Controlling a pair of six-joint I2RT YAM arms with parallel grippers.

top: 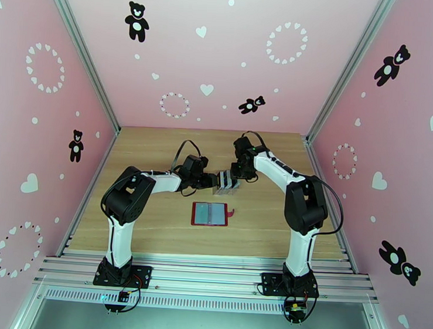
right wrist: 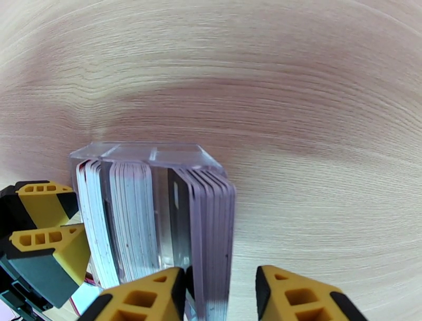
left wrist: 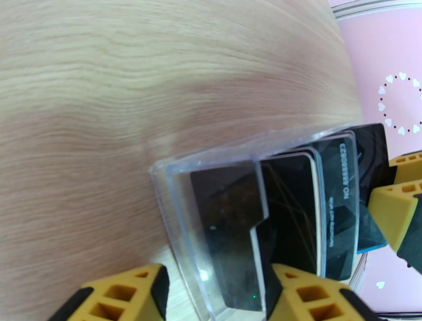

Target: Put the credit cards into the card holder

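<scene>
Lying open nearest the arms, the card holder (top: 193, 212); beyond, the credit cards (right wrist: 211, 211) stand in a clear rack (right wrist: 153, 153). Left gripper (left wrist: 216, 277) seems clamped on the rack; right gripper (right wrist: 219, 274) narrowly straddles the end cards. Thin, stiff, slick: pinch the flat faces.

walls (top: 223, 57): pink, black bears (top: 136, 21), white hearts (top: 206, 89); table (top: 154, 229): pale wood grain; rails (top: 210, 273): aluminium

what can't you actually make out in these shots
- Dark-red folding wallet, top view: too small to tell whether its grey pockets hold anything.
- Left gripper, left wrist view: pad contact with the clear plastic slotted rack cut off by the bottom edge.
- Number of thin plastic cards, right wrist view: edges packed too tightly to count.
</scene>
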